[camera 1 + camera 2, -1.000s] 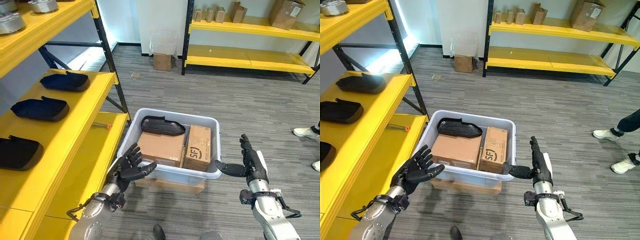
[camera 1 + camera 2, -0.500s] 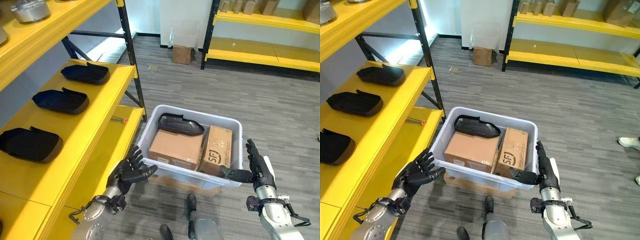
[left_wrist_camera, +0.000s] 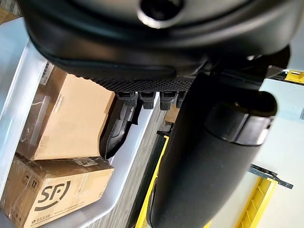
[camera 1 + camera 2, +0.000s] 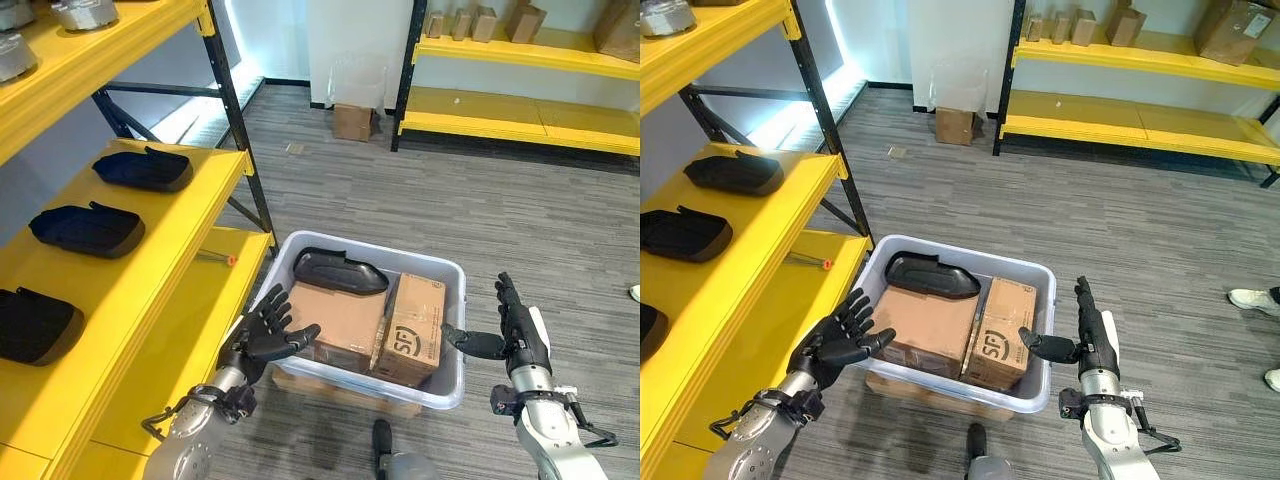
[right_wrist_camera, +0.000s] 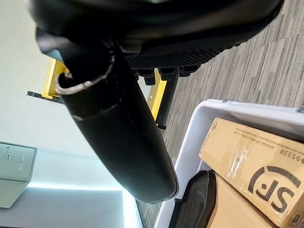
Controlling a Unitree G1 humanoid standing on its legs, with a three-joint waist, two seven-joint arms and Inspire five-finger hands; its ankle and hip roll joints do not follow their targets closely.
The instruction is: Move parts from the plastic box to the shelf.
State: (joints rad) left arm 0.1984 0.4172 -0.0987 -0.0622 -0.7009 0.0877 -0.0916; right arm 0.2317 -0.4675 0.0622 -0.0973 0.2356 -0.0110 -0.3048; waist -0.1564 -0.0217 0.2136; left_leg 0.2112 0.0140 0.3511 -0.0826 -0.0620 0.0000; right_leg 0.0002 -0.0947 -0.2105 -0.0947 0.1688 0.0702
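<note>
A pale plastic box (image 4: 455,385) stands on the floor ahead of me. Inside lie a black moulded part (image 4: 338,271) at the far end and two cardboard boxes (image 4: 344,325) (image 4: 413,331). My left hand (image 4: 262,336) hovers open by the box's near left corner, fingers spread, holding nothing. Beside the box's right rim my right hand (image 4: 517,328) is open, fingers straight up and thumb (image 4: 472,342) pointing at the rim. Three similar black parts (image 4: 142,169) (image 4: 86,229) (image 4: 36,325) rest on the yellow shelf (image 4: 190,240) at left.
A lower yellow shelf board (image 4: 195,340) runs beside the box, with a small orange-tipped tool (image 4: 217,259) on it. A black upright post (image 4: 240,125) stands at the shelf corner. Another yellow rack (image 4: 520,110) with cartons stands across the room. A person's shoe (image 4: 1250,298) shows at right.
The camera has shifted, so the whole scene moved in view. Both hands stay open on either side of the box, empty as before.
</note>
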